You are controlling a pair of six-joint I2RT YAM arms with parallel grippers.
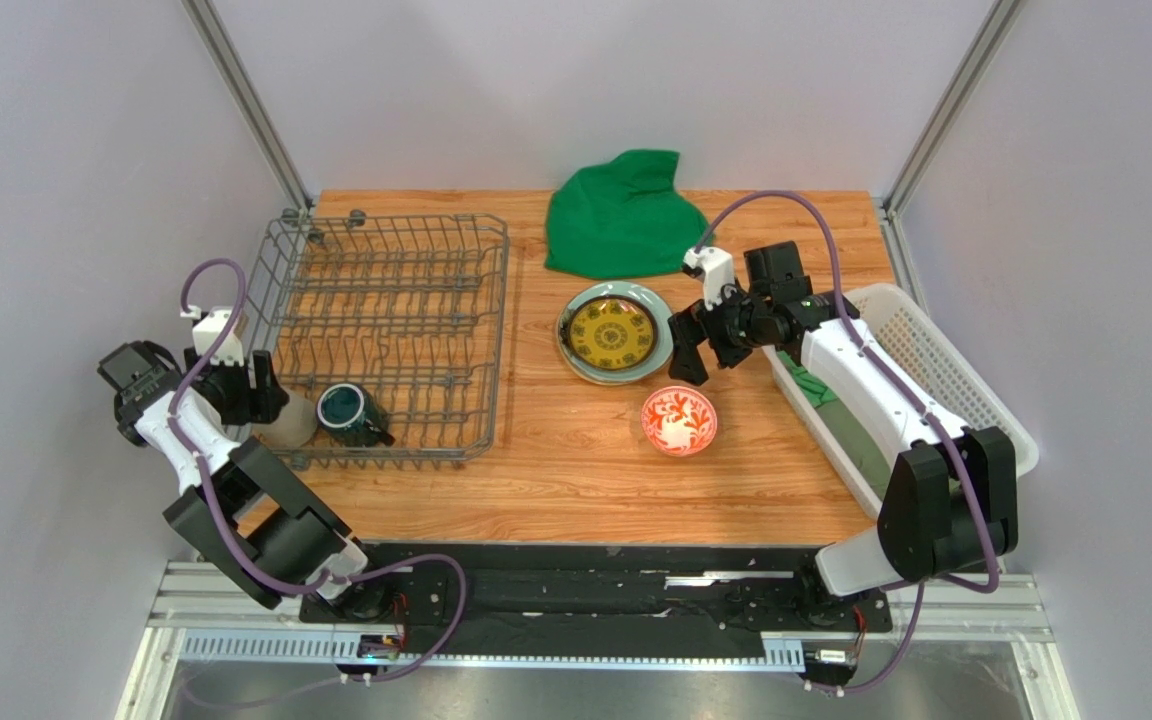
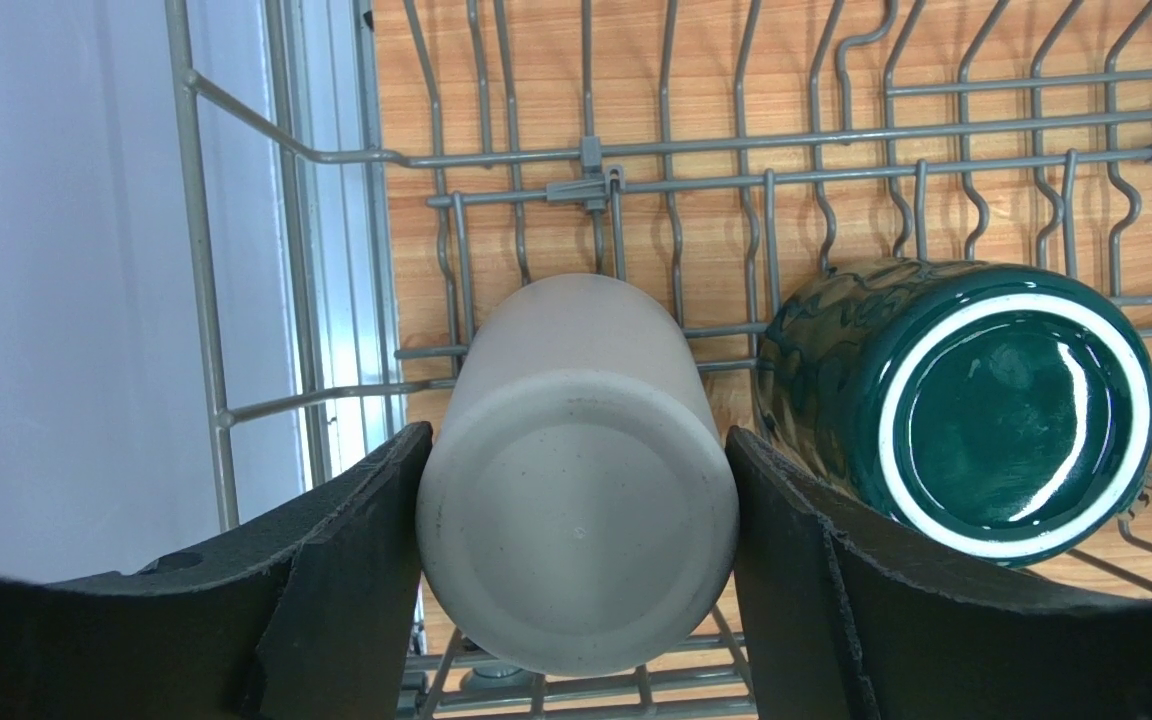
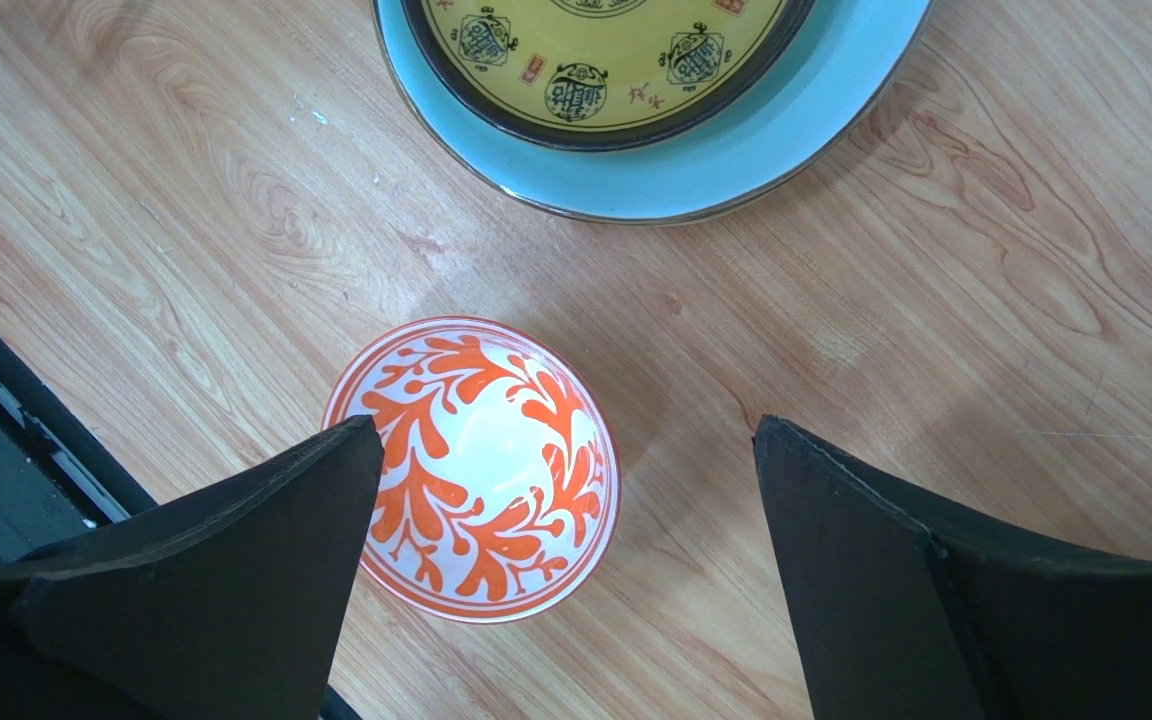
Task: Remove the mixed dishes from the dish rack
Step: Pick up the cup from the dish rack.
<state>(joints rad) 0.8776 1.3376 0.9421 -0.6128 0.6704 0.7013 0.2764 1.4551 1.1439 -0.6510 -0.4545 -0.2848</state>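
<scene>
The grey wire dish rack [image 1: 387, 323] sits at the table's left. A beige handleless cup [image 2: 575, 465] lies on its side in the rack's near left corner, base toward my left wrist camera. My left gripper [image 2: 575, 443] is shut on it, a pad pressing each side. The dark teal mug [image 2: 973, 405] lies right beside the cup [image 1: 289, 426]. The red-and-white bowl [image 1: 678, 420] stands on the table below my open right gripper [image 1: 695, 353], whose fingers hold nothing. The small yellow patterned plate [image 1: 608, 330] rests on the pale green plate [image 1: 659, 354].
A green cloth [image 1: 620, 210] lies bunched at the back of the wooden table. A white lattice basket [image 1: 943, 360] stands along the right edge under the right arm. The rack's upright prongs [image 2: 612, 210] rise behind the cup and mug.
</scene>
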